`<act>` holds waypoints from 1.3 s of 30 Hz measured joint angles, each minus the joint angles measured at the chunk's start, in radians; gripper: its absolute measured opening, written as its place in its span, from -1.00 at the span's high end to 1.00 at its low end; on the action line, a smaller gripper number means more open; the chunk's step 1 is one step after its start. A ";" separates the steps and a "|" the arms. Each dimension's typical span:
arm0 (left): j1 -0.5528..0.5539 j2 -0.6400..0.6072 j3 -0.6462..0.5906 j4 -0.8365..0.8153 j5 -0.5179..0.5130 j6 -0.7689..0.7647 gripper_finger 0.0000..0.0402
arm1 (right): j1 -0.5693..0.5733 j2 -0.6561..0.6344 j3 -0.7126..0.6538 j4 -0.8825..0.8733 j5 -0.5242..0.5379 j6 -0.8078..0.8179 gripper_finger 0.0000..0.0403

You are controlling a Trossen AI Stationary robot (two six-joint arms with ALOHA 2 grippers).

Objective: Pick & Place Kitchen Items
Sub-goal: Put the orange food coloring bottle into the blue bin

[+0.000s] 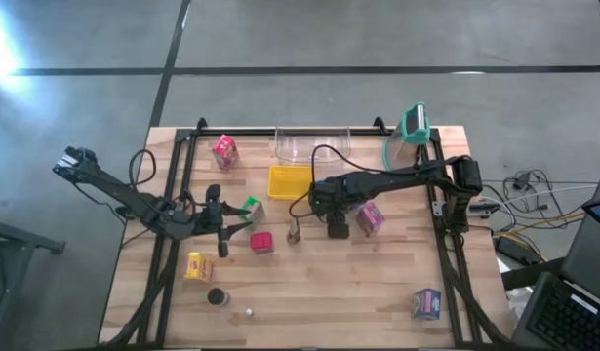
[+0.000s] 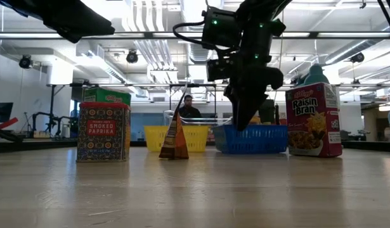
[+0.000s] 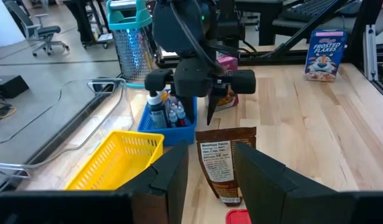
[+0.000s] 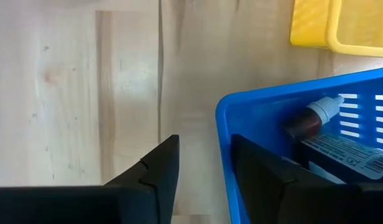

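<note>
My right gripper [image 4: 205, 146] points down, open, over one corner of the blue basket [image 2: 250, 138], which holds small bottles [image 4: 316, 115]. My left gripper [image 3: 210, 155] hovers open and level at the table's left, with nothing between its fingers. It faces an upright brown pouch [image 3: 222, 162]. Near it stand a green carton [image 1: 251, 208] and a red carton [image 1: 262, 242]. A pink carton [image 1: 224, 149], a yellow carton [image 1: 197, 265], a dark disc [image 1: 218, 296] and a white ball [image 1: 249, 312] sit apart on the wood. My right gripper stands astride the blue basket's wall [image 4: 223, 143] near a corner, one finger over the inside and one outside, coming from above. Whether either finger touches the wall I cannot tell.
A yellow basket [image 1: 290, 180] lies beside the blue one. A clear tray [image 1: 314, 144] and a clear jug with a teal lid [image 1: 409, 132] stand at the far edge. A Raisin Bran carton [image 2: 313, 120] is by the blue basket, and a Frosted Flakes carton [image 1: 426, 303] sits near right.
</note>
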 joint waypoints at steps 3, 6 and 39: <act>0.000 0.000 0.000 0.000 0.000 -0.001 0.32 | 0.015 0.000 0.000 -0.009 0.000 0.000 0.33; 0.000 0.000 0.000 0.000 0.000 -0.001 0.32 | 0.031 0.000 0.000 -0.022 -0.002 0.004 0.32; 0.007 0.012 -0.001 0.000 -0.206 -0.035 0.33 | 0.140 -0.015 0.165 -0.203 0.097 -0.103 0.16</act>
